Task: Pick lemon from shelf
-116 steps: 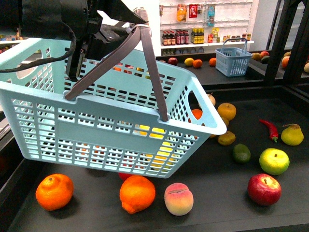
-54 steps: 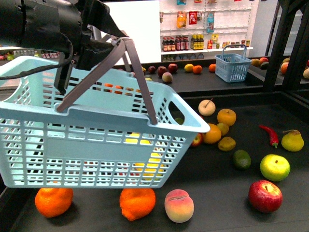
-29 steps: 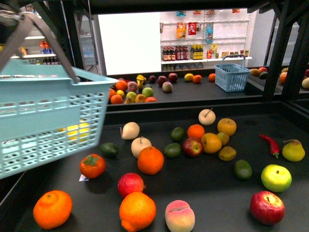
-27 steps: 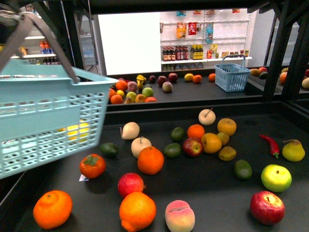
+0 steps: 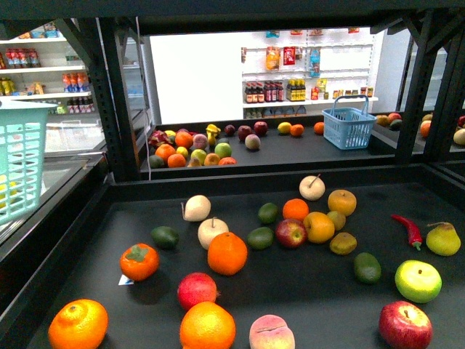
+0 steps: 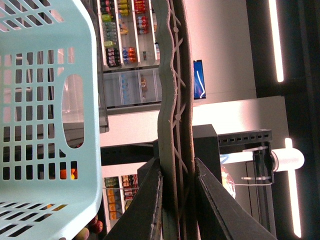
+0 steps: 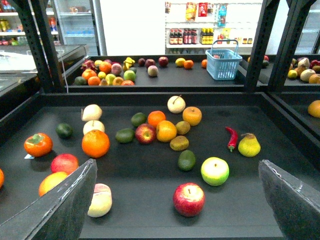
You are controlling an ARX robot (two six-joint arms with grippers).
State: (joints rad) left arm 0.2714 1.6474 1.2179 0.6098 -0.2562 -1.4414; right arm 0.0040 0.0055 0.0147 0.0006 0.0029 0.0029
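Beyond shelf [image 5: 240, 190], left jaws clamp basket handle [image 6: 172, 100].

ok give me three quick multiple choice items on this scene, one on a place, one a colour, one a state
1. The red chilli lies: A beside the yellow pear; B on the floor; C on a plate.
2. The basket that the left claw holds is: A red; B light blue; C black.
3. The right claw is: A shut on an apple; B shut on the chilli; C open, empty.
Answers: A, they lie side by side on the shelf; B, its mesh wall shows it; C, its fingers are wide apart with nothing between.
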